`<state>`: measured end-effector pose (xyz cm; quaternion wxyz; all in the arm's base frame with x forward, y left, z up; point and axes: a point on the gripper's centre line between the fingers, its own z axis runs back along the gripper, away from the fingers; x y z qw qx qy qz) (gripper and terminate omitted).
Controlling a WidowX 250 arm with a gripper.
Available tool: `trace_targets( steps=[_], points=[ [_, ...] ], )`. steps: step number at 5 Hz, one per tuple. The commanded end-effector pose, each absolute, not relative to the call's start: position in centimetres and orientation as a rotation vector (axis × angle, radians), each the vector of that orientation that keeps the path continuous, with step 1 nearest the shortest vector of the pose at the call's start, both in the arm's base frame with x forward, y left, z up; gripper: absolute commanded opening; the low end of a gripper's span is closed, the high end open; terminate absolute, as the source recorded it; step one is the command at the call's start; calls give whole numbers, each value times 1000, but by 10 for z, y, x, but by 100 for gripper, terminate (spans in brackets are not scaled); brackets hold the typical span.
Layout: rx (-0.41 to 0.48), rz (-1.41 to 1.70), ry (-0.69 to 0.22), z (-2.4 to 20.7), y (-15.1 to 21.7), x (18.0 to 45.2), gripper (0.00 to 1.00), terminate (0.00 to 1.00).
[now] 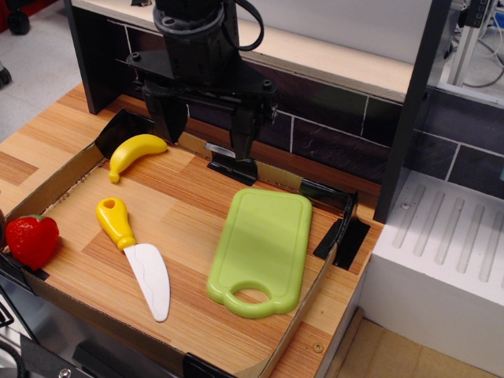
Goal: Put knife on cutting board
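Note:
The knife (135,254) has a bulbous yellow handle and a broad white blade. It lies flat on the wooden surface at the front left, blade pointing to the front. The light-green cutting board (262,248) lies flat to its right, with the oval handle hole at the near end and nothing on it. My gripper (206,132) hangs at the back of the tray, above the wood between the banana and the board. Its two dark fingers stand apart and hold nothing. It is well behind the knife.
A yellow banana (134,153) lies at the back left. A red strawberry (31,240) sits at the left edge. A low cardboard rim (55,179) with black tape surrounds the wood. A dark tiled wall stands behind; a white drainer (441,252) is to the right.

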<state>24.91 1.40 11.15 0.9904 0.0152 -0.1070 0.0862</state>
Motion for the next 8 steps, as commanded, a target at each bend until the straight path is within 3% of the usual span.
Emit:
trace_targets(
  steps=[1,2,4,6,8],
  points=[
    [31,173,-215,111,14,249,100,0],
    [-28,358,-229,117,30,251,100,0],
    [-29,630,-211,119,75,245,100,0],
    [34,868,-192,93,110,227,100,0],
    [36,937,-128,60,116,215,100,0]
  ],
)
